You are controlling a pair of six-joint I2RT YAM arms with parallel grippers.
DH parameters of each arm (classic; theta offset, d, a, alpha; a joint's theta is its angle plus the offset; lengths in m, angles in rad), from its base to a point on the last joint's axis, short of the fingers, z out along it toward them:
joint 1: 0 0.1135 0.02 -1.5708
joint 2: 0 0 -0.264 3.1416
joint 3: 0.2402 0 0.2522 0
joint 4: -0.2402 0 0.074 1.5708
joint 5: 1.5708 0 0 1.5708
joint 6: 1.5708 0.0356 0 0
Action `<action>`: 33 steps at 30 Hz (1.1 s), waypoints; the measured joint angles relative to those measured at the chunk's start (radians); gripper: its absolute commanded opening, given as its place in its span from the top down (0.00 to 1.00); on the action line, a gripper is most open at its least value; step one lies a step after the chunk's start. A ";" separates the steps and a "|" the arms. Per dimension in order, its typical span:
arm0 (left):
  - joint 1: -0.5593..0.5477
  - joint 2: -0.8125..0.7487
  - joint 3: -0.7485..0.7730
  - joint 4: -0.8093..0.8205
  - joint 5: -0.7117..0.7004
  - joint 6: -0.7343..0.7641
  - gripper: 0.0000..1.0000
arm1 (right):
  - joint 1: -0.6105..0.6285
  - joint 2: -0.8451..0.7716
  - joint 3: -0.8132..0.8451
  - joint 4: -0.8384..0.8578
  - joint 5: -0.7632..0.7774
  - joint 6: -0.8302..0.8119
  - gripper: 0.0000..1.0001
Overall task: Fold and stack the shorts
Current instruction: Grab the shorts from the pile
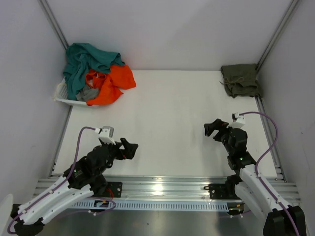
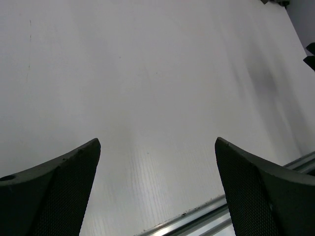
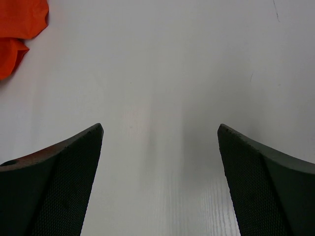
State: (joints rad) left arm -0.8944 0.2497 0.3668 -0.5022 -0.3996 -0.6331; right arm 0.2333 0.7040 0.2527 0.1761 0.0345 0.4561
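While the left gripper (image 1: 129,148) and right gripper (image 1: 212,129) hang released low in the frame, the teal shorts (image 1: 82,60) lie heaped with orange cloth (image 1: 112,81) in a basket (image 1: 61,96) upper left; the olive shorts (image 1: 239,80) sit upper right.

The right tool (image 3: 160,128) hangs above the white table (image 3: 167,59), its two dark fingers (image 3: 64,187) spread wide apart. Orange cloth (image 3: 19,22) lies at the upper left corner.
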 measured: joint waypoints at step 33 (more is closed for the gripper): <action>0.970 1.317 0.949 0.349 0.326 -0.057 0.01 | 0.000 -0.087 -0.003 -0.017 -0.008 0.048 0.00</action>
State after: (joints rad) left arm 0.0753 1.5665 1.3155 -0.1528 -0.0734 -0.6903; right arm 0.2333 0.6170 0.2501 0.1589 0.0265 0.5037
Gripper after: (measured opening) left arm 0.993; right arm 0.993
